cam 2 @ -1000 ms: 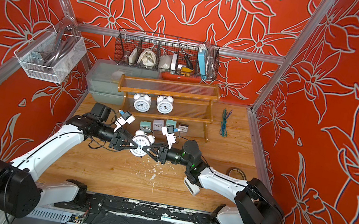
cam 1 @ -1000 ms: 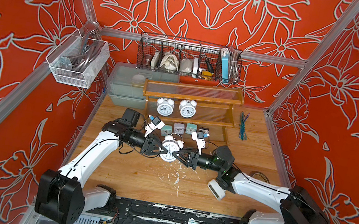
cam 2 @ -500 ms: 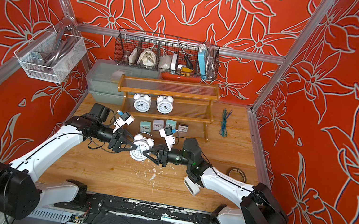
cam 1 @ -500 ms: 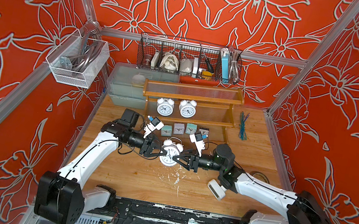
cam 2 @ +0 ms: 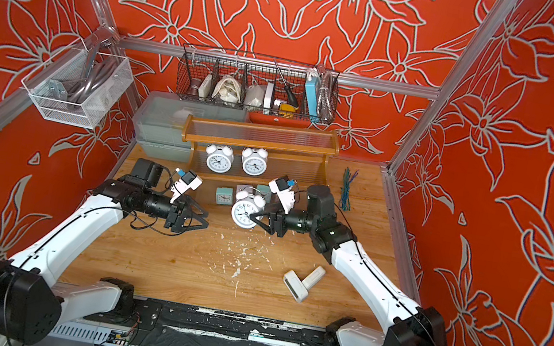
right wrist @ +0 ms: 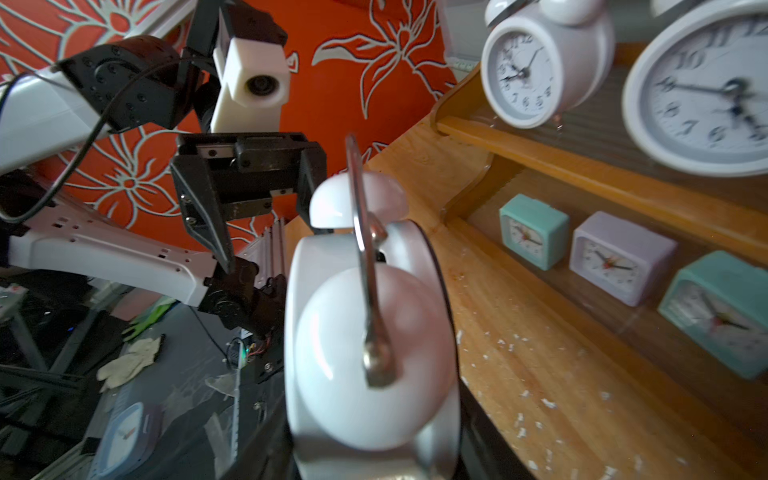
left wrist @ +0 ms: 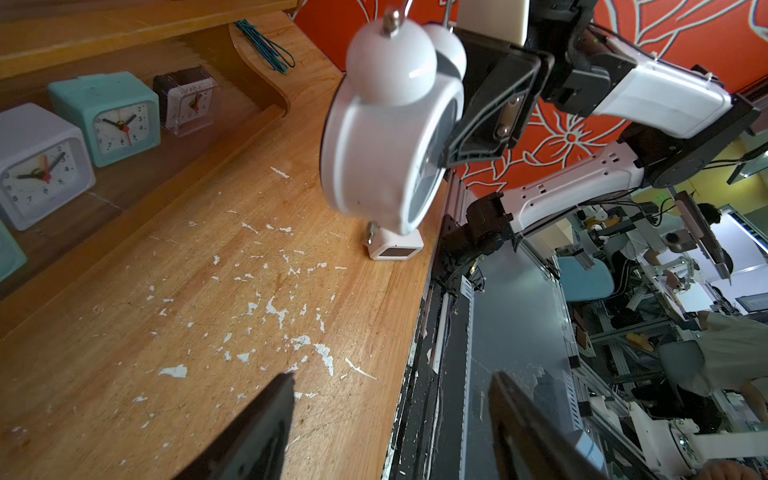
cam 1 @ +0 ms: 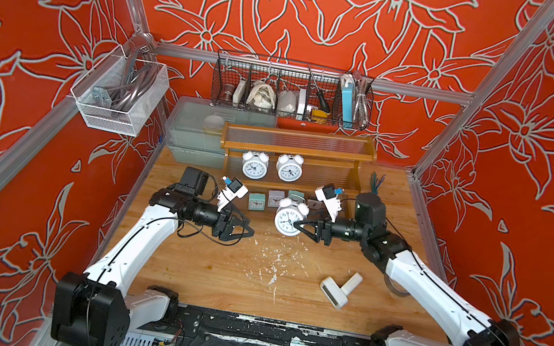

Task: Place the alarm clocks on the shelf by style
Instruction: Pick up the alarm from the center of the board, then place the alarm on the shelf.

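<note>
Pinching the twin-bell clock across face and back in the right gripper, closed on it, clear of the surface and just in front of the shelf. Left gripper spread wide, empty, apart from the clock. Keep the squeeze steady: glossy white plastic, round body, likely to swivel in a flat pinch. Raise over the front rail of the middle tier, carry to the free stretch beside the 2 matching clocks, land on both small feet, dial outward, then release. Mind the domed bells and thin metal handle under the top tier. Ribbed translucent panels, orange-brown wood; 4 boxy square clocks on the lowest tier; 1 white rectangular digital on the white-flecked wooden surface.
</note>
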### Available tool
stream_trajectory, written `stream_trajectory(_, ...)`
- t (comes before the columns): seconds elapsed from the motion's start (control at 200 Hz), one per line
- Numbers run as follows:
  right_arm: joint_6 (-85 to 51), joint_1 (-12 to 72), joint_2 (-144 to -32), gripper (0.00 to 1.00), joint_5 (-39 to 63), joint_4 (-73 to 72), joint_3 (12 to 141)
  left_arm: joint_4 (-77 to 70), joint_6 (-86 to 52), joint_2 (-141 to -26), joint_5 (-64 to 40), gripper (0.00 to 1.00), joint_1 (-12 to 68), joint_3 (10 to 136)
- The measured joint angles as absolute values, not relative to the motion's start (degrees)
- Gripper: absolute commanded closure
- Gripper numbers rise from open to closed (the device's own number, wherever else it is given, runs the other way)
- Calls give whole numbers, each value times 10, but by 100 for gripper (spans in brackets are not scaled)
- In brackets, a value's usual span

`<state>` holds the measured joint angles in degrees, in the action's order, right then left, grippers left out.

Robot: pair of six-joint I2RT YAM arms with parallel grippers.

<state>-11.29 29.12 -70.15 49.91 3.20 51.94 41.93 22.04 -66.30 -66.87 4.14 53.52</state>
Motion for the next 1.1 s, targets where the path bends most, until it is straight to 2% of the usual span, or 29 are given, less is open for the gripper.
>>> stream_trajectory(0.395, 20, 217, -734, 69, 396, 121, 600, 420, 221, -660, -666, 26, 32, 535)
stream_trajectory(0.641, 46, 171, -785, 69, 390, 107, 639, 424, 225, -660, -666, 26, 32, 535)
stream_trajectory(1.101, 55, 144, -886, 69, 392, 64, 709, 428, 230, -657, -666, 26, 30, 535)
